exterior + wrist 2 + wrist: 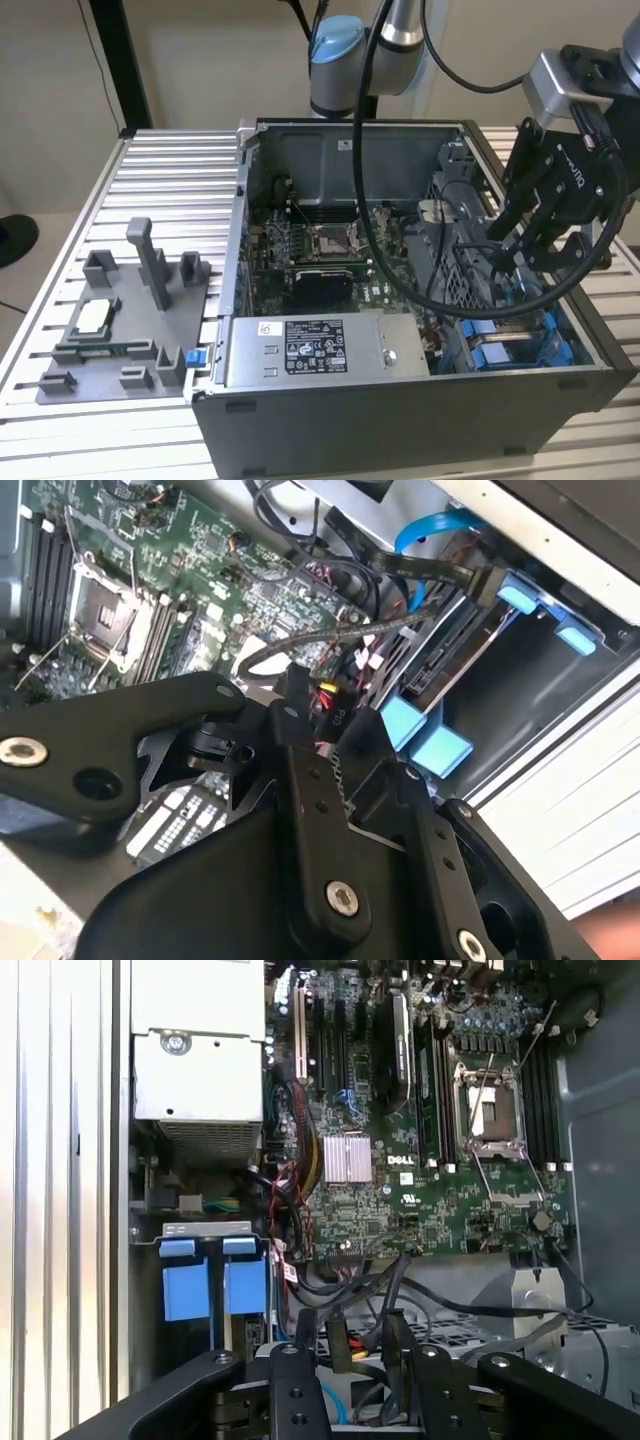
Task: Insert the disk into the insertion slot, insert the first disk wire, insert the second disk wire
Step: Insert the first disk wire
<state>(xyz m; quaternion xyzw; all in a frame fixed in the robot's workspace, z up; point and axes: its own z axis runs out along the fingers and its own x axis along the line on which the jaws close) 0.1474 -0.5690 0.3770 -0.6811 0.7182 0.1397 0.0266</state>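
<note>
An open dark grey metal computer case (400, 425) is seen lying on a slatted aluminium table (170, 160), with a grey plastic fixture tray (115, 345) set beside it at the exterior view's left. The black 2-fingered gripper (328, 720) is positioned inside the case, over the insertion slot (462, 280), a bay of the grey perforated sheet-metal drive cage beside the green motherboard (320, 250). In both wrist views the fingers are drawn narrow and appear to be clamped on a black-plugged disk wire with red and yellow strands (337, 1343). What seems to be the dark flat disk (445, 665) is seated in the bay, next to blue plastic carrier tabs (525, 595). A blue flat cable (440, 525) is routed near it.
</note>
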